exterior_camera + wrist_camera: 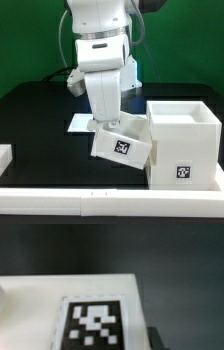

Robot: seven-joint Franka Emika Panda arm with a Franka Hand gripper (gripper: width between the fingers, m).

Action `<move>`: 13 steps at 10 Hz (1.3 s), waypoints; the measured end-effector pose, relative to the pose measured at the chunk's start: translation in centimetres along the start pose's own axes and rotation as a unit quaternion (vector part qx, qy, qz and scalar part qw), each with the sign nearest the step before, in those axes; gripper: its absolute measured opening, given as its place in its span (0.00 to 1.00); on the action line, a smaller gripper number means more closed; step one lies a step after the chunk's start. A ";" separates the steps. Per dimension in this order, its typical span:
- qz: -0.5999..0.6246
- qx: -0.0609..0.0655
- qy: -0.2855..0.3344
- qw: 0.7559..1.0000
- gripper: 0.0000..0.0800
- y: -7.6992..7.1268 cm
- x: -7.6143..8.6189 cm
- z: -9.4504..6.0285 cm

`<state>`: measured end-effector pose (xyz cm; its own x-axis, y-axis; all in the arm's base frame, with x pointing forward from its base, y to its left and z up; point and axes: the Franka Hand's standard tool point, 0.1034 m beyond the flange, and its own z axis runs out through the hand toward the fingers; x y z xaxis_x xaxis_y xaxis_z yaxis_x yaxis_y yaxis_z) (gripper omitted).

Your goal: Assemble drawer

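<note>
My gripper (108, 126) is shut on a small white drawer tray (122, 145) and holds it tilted just above the black table. A black-and-white tag faces the exterior camera. The tray's right corner is close against the left wall of the large white cube-shaped casing (183, 140), which stands open-topped at the exterior view's right with a tag low on its front. In the wrist view the tray's white wall with a tag (95, 325) fills the lower left of the frame, and a white fingertip (152, 340) shows at its edge. Whether tray and casing touch I cannot tell.
The flat marker board (78, 123) lies on the table behind the arm. A white part (5, 155) shows at the exterior view's left edge. A white rail (90, 198) runs along the table's front. A green wall stands behind.
</note>
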<state>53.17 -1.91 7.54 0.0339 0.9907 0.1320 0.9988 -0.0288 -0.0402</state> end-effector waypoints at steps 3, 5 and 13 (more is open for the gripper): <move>0.010 -0.045 0.014 0.999 0.05 -0.2 -3.3 2.8; 0.027 -0.042 0.018 0.999 0.05 0.1 -5.0 4.1; 0.047 -0.078 0.025 0.996 0.05 0.4 -5.5 5.7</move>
<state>53.14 -6.57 1.15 0.1248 0.9749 0.1846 0.9845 -0.1448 0.0992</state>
